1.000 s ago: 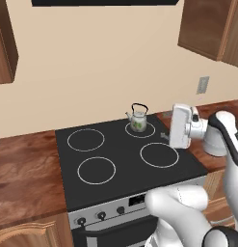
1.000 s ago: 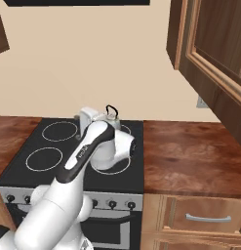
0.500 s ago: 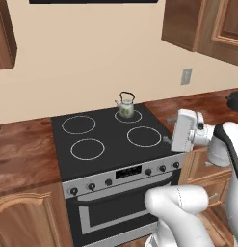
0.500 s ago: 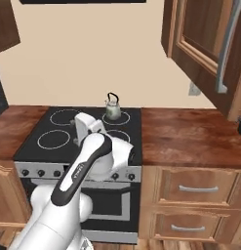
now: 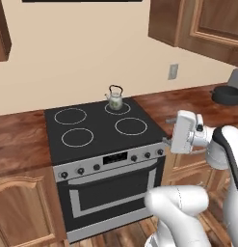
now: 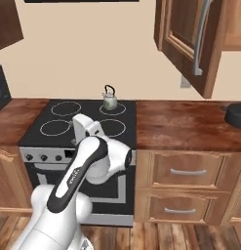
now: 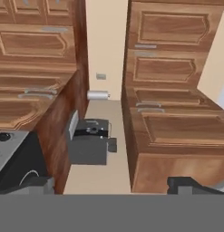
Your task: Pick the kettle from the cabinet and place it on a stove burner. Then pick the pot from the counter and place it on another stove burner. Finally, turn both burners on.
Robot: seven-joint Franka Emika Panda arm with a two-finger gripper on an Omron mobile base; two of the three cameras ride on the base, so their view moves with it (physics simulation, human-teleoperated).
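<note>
Viewpoint shift more than anything else: compared with a second ago, whole scene slid left and pulled back in both base views, so almost certainly the base driving, not the things moving. Means for the task: probably done with part one and heading off for part two. Kettle (image 5: 114, 98) already parked upright on the back right ring of the black cooktop (image 5: 99, 140), just above centre in the left base view, and in the same spot on its ring as before. Looks like a small whitish-grey teapot thing with a green leafy print, short curved spout, thin black arched handle standing up over the lid. Same story in the right base view, kettle (image 6: 110, 99) sitting upper middle, well apart from the arm. New arrival at the right edge of the frame: pot (image 5: 227, 94), squat, dark and lidless, sitting on the reddish-brown counter (image 5: 188, 103) well to the right of the stove; also poking in at the right edge of the right base view (image 6: 236, 114). Gripper (image 7: 114, 183) spread about as wide as it goes, nothing between the tips, carrying nothing, and pointed off sideways at wood cabinet fronts and a grey boxy appliance (image 7: 88, 145) rather than at the pot. Guessing next up: more driving to the right, then lining up over the pot. Both burners presumably still off, can't tell from the knobs at this size.
</note>
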